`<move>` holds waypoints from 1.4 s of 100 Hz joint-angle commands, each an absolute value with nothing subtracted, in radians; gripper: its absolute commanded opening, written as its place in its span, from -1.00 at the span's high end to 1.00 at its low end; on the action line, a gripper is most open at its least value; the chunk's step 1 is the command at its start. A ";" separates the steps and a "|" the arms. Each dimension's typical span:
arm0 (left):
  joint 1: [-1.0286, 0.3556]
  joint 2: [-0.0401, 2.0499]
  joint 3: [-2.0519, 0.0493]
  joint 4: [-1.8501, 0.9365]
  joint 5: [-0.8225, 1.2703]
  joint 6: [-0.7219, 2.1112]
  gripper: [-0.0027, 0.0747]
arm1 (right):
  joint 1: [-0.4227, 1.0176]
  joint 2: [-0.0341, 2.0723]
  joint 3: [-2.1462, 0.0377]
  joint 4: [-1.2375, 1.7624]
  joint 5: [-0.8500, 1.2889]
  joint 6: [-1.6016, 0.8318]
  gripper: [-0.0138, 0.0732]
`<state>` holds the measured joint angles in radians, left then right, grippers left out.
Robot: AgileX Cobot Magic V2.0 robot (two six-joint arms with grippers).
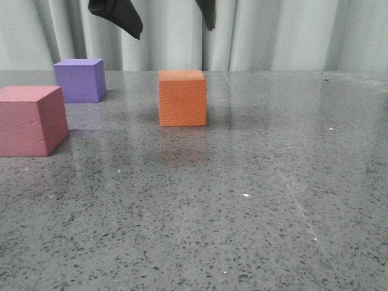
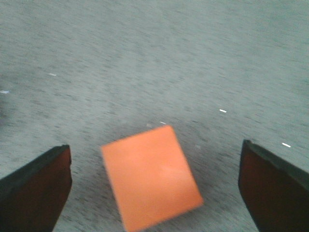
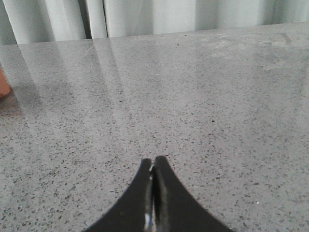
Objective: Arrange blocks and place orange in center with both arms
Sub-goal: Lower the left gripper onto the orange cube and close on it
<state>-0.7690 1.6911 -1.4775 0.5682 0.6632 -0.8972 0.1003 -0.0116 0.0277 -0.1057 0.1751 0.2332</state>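
Left gripper [image 2: 154,188] spread wide above the orange cube [image 2: 150,176]; right gripper [image 3: 153,193] pressed together, empty. Only the front view shows all three cubes: pink-red [image 1: 31,120], purple [image 1: 79,80], orange.

The left gripper [image 2: 154,188] has two thick black fingers [image 2: 34,193] with flat, slanted tops. The right gripper [image 3: 153,203] is black too, with two smooth curved fingers [image 3: 169,203] ending in thin points.

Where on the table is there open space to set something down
Everything right of the orange cube is bare table, as is the wide strip in front of all three cubes. The left side is crowded: pink-red cube and purple cube sit close together, and the open left pincer hangs above the orange cube.
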 commanded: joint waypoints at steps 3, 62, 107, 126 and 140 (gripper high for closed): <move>-0.799 1.670 -1.537 0.726 0.689 -0.999 -0.75 | 0.094 -0.033 0.014 -0.105 0.090 0.225 0.96; -0.802 1.718 -1.537 0.661 0.633 -1.030 -0.75 | 0.094 -0.033 0.014 -0.105 0.090 0.225 0.96; -0.802 1.802 -1.537 0.635 0.679 -1.049 -0.75 | 0.094 -0.033 0.014 -0.105 0.090 0.225 0.96; -0.802 1.816 -1.537 0.629 0.679 -1.049 -0.63 | 0.094 -0.033 0.014 -0.105 0.090 0.225 0.96; -0.802 1.816 -1.537 0.629 0.683 -1.049 -0.13 | 0.094 -0.033 0.014 -0.105 0.090 0.225 0.96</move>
<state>-0.7951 1.8647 -1.5018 0.6099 0.7065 -1.0399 0.1003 -0.0116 0.0277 -0.1057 0.1751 0.2332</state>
